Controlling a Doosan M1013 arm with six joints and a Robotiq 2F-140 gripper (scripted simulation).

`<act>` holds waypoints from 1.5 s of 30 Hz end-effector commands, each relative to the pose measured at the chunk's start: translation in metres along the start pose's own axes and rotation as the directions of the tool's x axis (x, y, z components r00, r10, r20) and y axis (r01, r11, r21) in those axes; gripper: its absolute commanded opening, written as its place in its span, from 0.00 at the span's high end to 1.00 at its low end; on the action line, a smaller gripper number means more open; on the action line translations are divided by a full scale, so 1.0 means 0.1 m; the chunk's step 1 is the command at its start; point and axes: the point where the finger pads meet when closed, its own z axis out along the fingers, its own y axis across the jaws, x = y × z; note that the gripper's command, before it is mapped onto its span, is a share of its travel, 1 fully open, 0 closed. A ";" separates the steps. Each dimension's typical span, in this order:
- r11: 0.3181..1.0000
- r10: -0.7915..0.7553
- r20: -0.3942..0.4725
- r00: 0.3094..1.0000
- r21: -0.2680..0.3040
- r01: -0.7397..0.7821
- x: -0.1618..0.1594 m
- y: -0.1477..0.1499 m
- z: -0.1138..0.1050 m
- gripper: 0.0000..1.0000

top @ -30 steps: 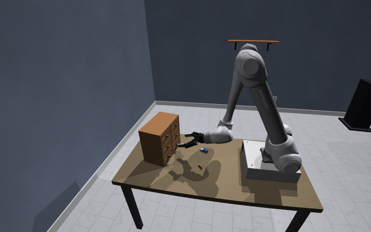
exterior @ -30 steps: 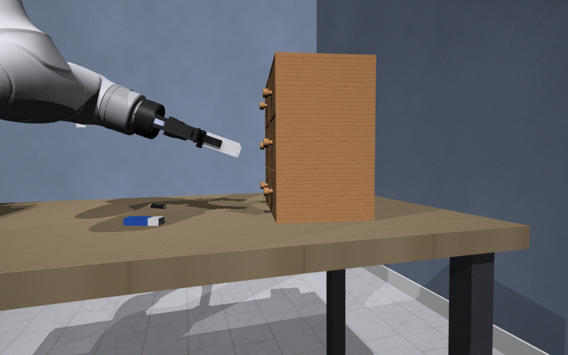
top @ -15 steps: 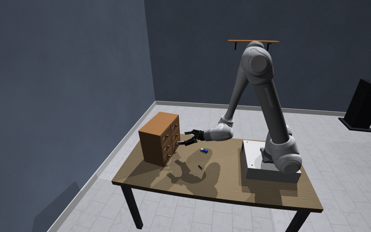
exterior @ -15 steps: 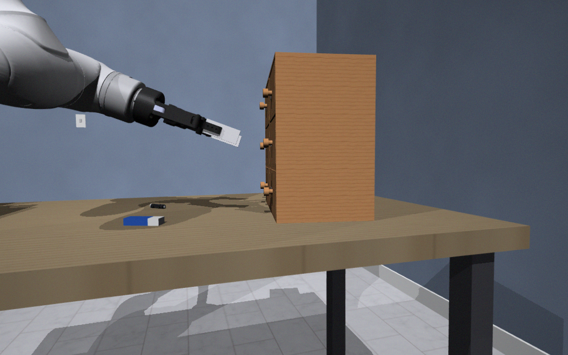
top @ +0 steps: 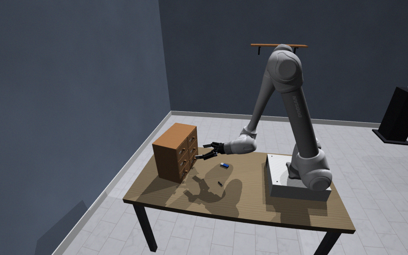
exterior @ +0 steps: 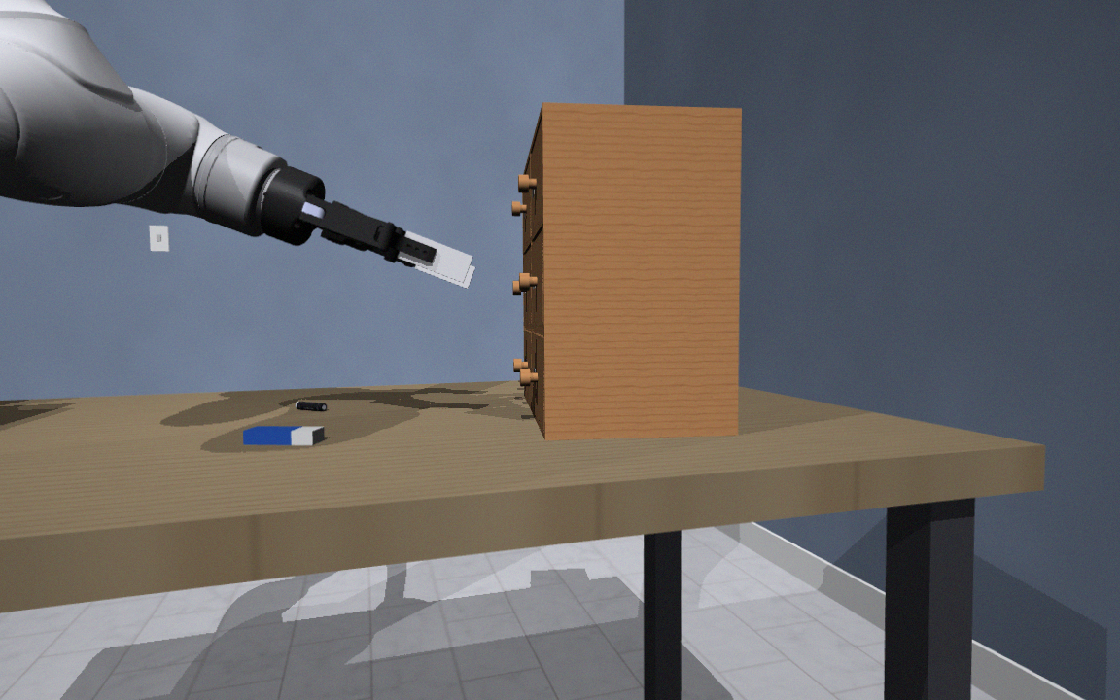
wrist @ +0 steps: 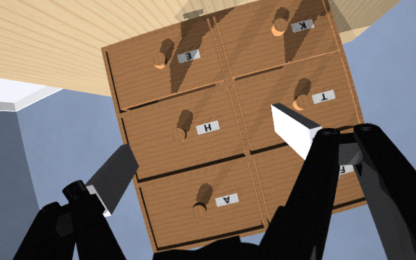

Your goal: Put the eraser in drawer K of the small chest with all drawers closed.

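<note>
The small wooden chest (top: pixel 175 152) stands on the table's left end, and all its drawers look pushed in. It also shows in the side view (exterior: pixel 634 269). The wrist view is upside down; there the drawer marked K (wrist: pixel 287 32) is in the chest's bottom row, next to E. The blue and white eraser (top: pixel 224 165) lies flat on the table, apart from the chest, and shows in the side view too (exterior: pixel 284 435). My gripper (top: pixel 200 151) (exterior: pixel 460 274) is open and empty. It hovers at mid height a short way in front of the drawer fronts, its fingers framing drawers H and T (wrist: pixel 201 141).
A small black cylinder (top: pixel 220 183) lies on the table nearer the front edge, also in the side view (exterior: pixel 312 405). My grey base block (top: pixel 294 182) stands at the table's right end. A black pedestal (top: pixel 398 117) stands on the floor far right.
</note>
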 end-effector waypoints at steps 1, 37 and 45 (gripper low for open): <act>1.000 0.000 -0.017 1.000 0.000 0.000 -0.01 0.00 -0.02 0.00; 1.000 0.000 -0.398 0.917 0.003 0.002 -0.19 -0.01 -0.44 0.00; 1.000 0.000 -0.432 0.902 0.004 0.002 -0.20 -0.02 -0.48 0.00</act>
